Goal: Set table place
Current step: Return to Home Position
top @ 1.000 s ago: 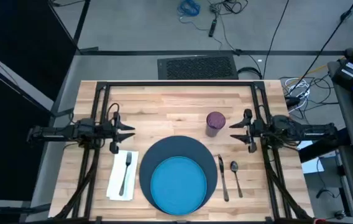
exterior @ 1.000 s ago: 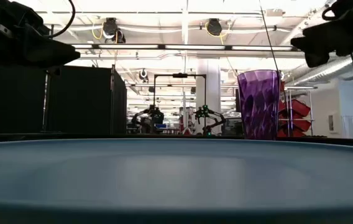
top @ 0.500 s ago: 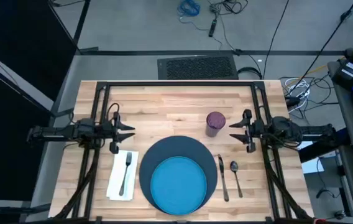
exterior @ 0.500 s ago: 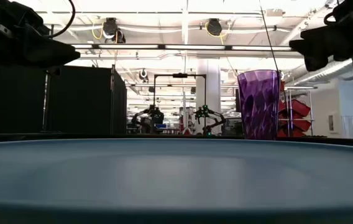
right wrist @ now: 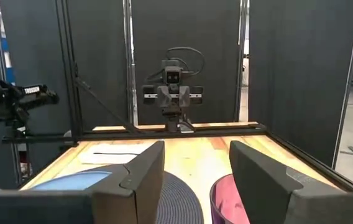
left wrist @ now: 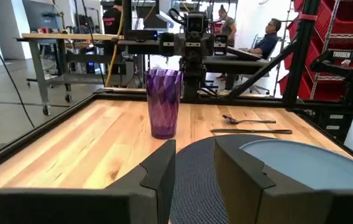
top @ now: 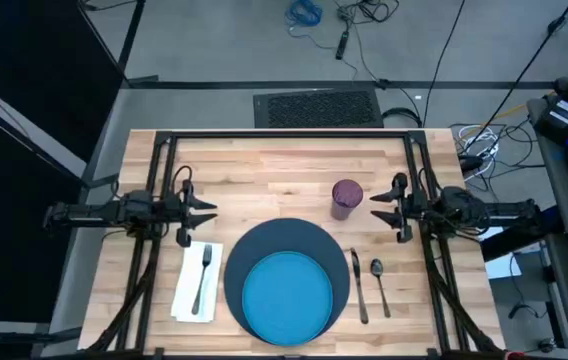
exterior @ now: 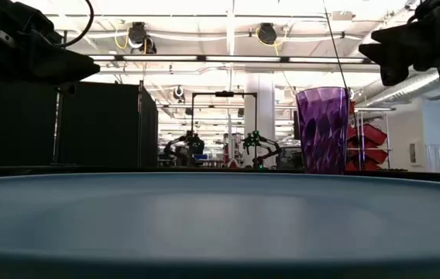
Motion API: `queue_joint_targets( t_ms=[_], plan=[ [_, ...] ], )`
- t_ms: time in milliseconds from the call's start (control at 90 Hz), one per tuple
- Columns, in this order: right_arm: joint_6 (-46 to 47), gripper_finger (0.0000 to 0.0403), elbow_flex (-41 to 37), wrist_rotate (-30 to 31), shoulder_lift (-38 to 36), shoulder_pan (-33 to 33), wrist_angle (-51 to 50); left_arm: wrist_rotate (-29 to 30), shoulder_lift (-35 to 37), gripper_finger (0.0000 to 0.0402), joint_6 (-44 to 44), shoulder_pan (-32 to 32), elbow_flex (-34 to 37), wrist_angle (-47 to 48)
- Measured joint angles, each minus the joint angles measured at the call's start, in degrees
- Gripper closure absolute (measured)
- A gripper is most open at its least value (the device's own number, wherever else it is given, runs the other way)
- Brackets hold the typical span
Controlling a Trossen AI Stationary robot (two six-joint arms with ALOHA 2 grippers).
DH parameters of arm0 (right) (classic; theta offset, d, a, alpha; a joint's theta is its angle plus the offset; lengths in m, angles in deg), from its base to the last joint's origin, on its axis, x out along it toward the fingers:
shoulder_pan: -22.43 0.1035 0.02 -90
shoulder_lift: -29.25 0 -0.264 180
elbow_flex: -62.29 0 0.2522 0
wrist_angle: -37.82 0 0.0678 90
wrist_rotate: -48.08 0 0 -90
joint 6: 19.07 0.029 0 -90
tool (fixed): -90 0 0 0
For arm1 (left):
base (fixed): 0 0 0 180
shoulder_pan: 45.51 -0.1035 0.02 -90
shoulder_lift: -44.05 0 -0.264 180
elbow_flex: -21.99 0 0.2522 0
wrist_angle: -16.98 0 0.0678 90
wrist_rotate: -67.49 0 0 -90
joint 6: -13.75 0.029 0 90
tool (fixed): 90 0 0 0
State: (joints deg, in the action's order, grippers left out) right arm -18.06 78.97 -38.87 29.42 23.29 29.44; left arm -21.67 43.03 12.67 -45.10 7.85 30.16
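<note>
**Q:** Taking the mat as the mark, where do your two pincers stand?

**A:** Your left pincer hangs off the mat's far-left side, above the counter. Its fingers are parted by a narrow gap, with nothing between them. Your right pincer hangs off the mat's far-right side. Its fingers are set wider apart and likewise hold nothing.

**Q:** And the setting itself?

**A:** Plate: on the mat, toward its near edge. Napkin: just left of the mat, with the fork lying lengthwise on it. Knife: just right of the mat. Spoon: beside the knife, on the side away from the mat. Cup: upright on the counter, just beyond the mat's far-right rim, near your right pincer but apart from it.
</note>
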Motion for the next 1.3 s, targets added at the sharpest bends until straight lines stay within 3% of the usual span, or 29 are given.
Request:
queue_joint_targets(
  t_ms=[700,911,1300],
  plan=[
    [0.02,0.0234,-2.2,-0.15,-0.11,1.11,2.22,0.02,0.0,0.0308,0.0,-0.02,0.0,-0.04],
    [0.02,0.0234,-2.21,-0.2,-0.11,2.78,-4.35,0.02,0.0,0.0308,-0.02,-0.02,0.0,-0.07],
    [0.02,0.0234,-2.2,-0.15,-0.13,2.99,-3.91,0.02,0.0,0.0308,-0.02,-0.02,0.0,-0.07]
  ],
)
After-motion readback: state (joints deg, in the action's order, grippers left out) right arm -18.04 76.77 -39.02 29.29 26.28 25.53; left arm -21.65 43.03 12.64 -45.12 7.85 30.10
